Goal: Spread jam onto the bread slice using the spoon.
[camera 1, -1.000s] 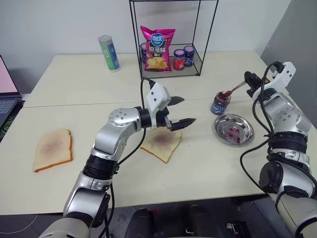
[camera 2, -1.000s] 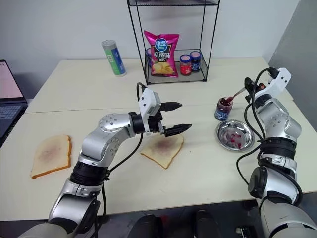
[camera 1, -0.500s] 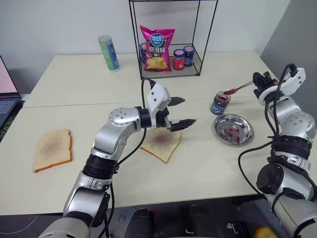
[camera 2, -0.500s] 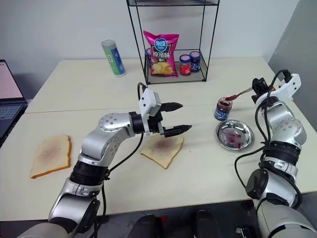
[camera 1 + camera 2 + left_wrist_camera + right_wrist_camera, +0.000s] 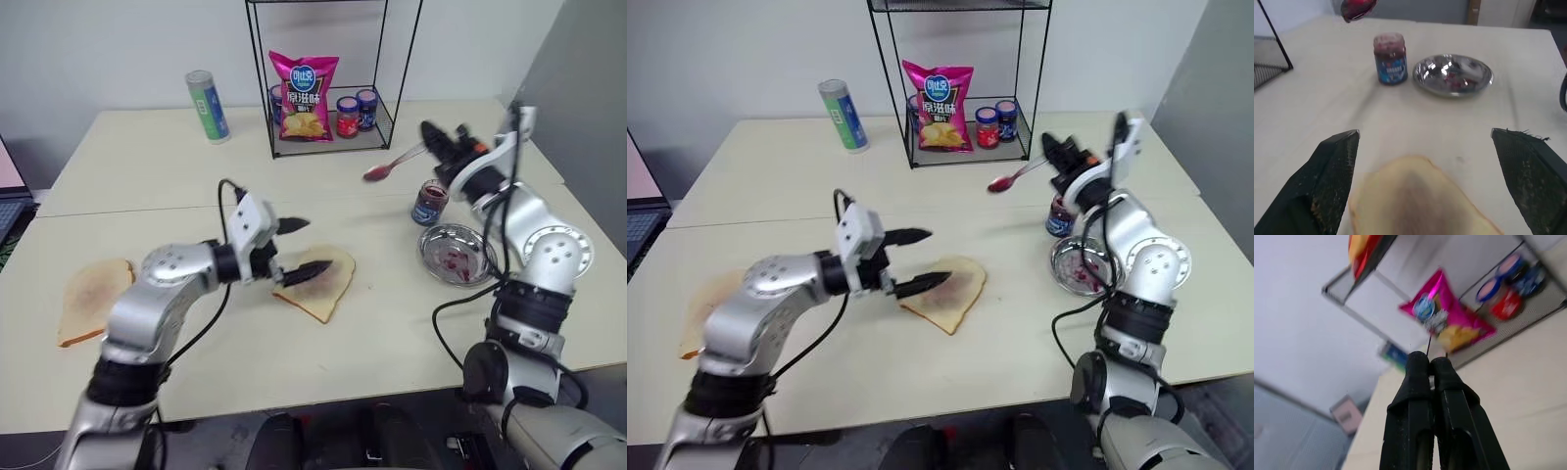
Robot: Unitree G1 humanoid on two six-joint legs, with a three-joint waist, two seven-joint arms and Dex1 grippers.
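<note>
So the right end effector (image 5: pixel 443 144) is up in the air with its fingers pressed together on the handle of the spoon (image 5: pixel 394 164), pinching it. The spoon sticks out toward the robot's left, and its bowl carries a blob of the jam (image 5: pixel 375 174), hanging over the tabletop (image 5: pixel 411 323) in front of the wire rack (image 5: pixel 323 78). Just below that end effector sits an open jam jar (image 5: pixel 428 202), and right beside the jar there's a round metal dish (image 5: pixel 457 254) with red smears in it.

The left end effector (image 5: pixel 296 249) has its fingers spread wide, hovering well above the tabletop to the left of the bread slice (image 5: pixel 323 282), which lies flat near the middle of the tabletop with a purplish centre. The lower finger isn't touching the bread.

Further out: a second slice (image 5: pixel 90 297) at the far left, a green-blue can (image 5: pixel 207 105), and a pink chip bag (image 5: pixel 303 95) plus small jars (image 5: pixel 356 110) in the rack.
</note>
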